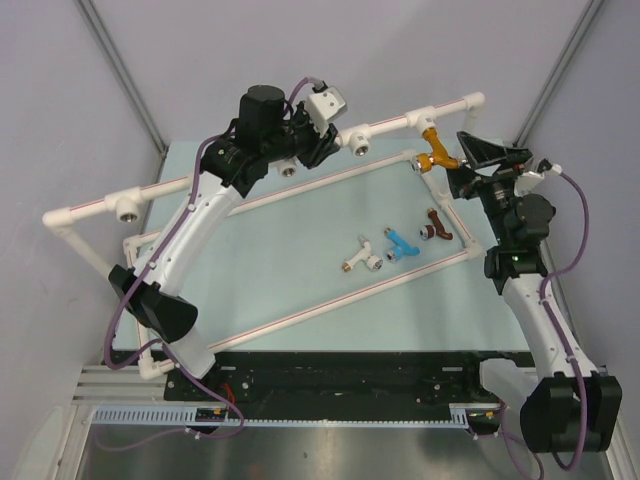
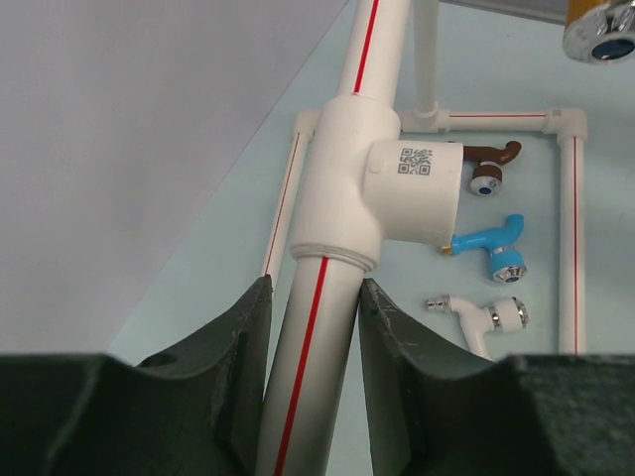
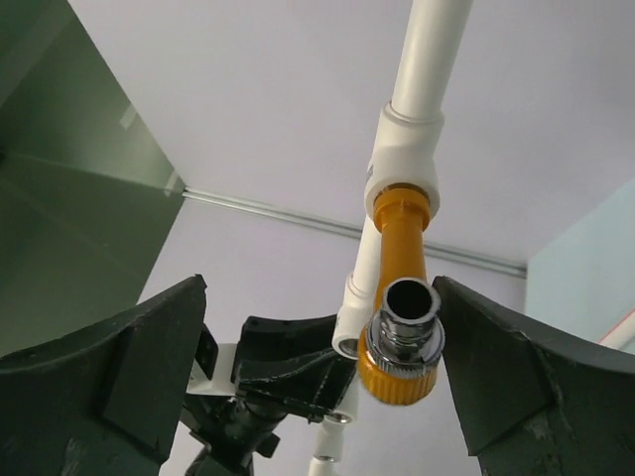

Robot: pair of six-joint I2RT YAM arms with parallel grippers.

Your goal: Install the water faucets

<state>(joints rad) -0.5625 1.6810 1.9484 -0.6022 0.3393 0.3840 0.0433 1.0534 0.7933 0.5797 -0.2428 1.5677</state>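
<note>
The orange faucet (image 1: 437, 155) hangs from a T-socket (image 1: 425, 121) on the raised white pipe rail (image 1: 390, 124). In the right wrist view the orange faucet (image 3: 402, 297) points its chrome end at the camera. My right gripper (image 1: 463, 165) (image 3: 319, 288) is open around it, with its right finger close beside the chrome end. The white faucet (image 1: 360, 255), blue faucet (image 1: 402, 243) and dark red-brown faucet (image 1: 435, 227) lie loose on the table. They also show in the left wrist view: white (image 2: 481, 315), blue (image 2: 493, 248), red-brown (image 2: 491, 164). My left gripper (image 1: 322, 140) (image 2: 314, 297) is shut on the rail pipe (image 2: 303, 387) just below a T-socket (image 2: 382, 193).
The pipe frame's lower rectangle (image 1: 360, 290) lies on the pale green table around the loose faucets. Open T-sockets sit on the rail at the left (image 1: 127, 207), by the left gripper (image 1: 290, 165) and in the middle (image 1: 358, 142). Grey walls close in on both sides.
</note>
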